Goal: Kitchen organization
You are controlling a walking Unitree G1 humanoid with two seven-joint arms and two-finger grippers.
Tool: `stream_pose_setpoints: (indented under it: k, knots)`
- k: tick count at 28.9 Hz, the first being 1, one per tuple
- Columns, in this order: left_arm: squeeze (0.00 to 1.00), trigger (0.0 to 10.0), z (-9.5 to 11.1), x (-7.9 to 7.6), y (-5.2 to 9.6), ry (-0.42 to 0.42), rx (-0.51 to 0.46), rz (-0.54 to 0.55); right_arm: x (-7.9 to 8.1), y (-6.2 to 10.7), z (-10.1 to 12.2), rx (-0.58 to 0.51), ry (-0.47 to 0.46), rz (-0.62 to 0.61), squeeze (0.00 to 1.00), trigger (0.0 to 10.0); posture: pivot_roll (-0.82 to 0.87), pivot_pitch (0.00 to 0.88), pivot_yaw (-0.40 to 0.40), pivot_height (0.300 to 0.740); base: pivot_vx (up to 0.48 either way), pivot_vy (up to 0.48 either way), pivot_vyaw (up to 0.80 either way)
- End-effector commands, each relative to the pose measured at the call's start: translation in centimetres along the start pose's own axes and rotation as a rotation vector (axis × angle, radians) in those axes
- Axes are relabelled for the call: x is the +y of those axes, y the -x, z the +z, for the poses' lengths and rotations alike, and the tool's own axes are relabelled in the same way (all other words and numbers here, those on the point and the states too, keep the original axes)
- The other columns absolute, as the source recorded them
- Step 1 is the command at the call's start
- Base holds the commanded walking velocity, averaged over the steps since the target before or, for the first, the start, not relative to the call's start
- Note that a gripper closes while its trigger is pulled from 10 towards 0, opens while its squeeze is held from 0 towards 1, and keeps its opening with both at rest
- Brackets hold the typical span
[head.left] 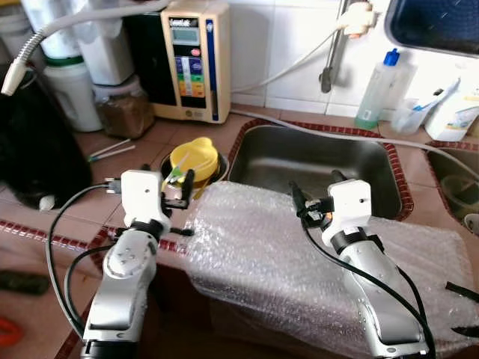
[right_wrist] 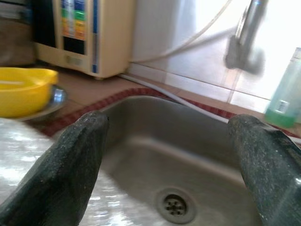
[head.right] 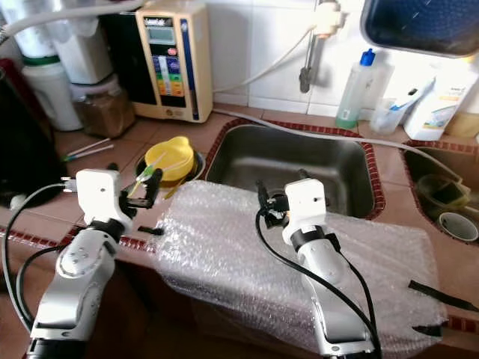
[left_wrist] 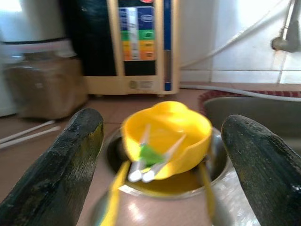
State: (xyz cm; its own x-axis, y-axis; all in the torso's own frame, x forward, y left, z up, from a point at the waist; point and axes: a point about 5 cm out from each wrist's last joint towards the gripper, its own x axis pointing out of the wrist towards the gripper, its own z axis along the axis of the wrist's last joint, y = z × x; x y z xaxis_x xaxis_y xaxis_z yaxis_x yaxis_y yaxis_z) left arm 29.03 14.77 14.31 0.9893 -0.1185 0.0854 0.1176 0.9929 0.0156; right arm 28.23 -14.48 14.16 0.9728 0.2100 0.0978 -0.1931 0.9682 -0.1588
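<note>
1. The left pincer (head.left: 182,193), fingers apart and empty, is held just short of the yellow plastic bowl (head.left: 194,158), which sits in a round steel basin (left_wrist: 216,162) on the tiled surface (head.left: 135,142), just left of the stainless steel sink (head.left: 314,161).
2. Thin utensils with a green part (left_wrist: 149,154) are seen lying in the yellow bowl; their type cannot be told.
3. The right pincer (head.right: 281,196), fingers apart and empty, is held over the sink's near edge, above the crinkled bubble wrap sheet (head.left: 262,254).
4. The bowl is judged the likely target. The left pincer should be centred on its rim, fingers kept wide until the rim is straddled, then closed gently so the utensils are not tipped out.
</note>
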Motion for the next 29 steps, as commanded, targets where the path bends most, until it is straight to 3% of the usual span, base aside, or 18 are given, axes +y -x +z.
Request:
stream_pose_setpoints:
  k: [1, 8, 16, 29]
  knots:
    - [0.0, 10.0, 0.3, -0.6, -0.1, 0.004, -0.004, -0.019, -0.6, -0.1, 0.2, -0.011, 0.006, -0.022, 0.0, 10.0, 0.0, 0.0, 0.02, 0.74, 0.27, 0.0, 0.0]
    - [0.0, 10.0, 0.6, -0.7, -0.1, 0.029, -0.039, -0.028, -0.4, 0.1, 0.0, -0.006, 0.005, -0.02, 0.0, 10.0, 0.01, 0.0, 0.02, 0.74, 0.111, 0.0, 0.0]
    - [0.0, 10.0, 0.7, -0.4, 0.1, -0.017, -0.052, -0.011, 0.5, 0.4, 0.4, -0.027, 0.058, 0.048, 0.0, 10.0, 0.02, 0.0, 0.018, 0.74, 0.0, 0.0, 0.0]
    - [0.0, 10.0, -1.1, -0.6, 0.6, -0.049, -0.003, -0.052, 1.1, 0.7, 0.8, -0.006, 0.0, 0.137, 0.0, 10.0, 0.01, 0.0, 0.009, 0.74, 0.0, 0.0, 0.0]
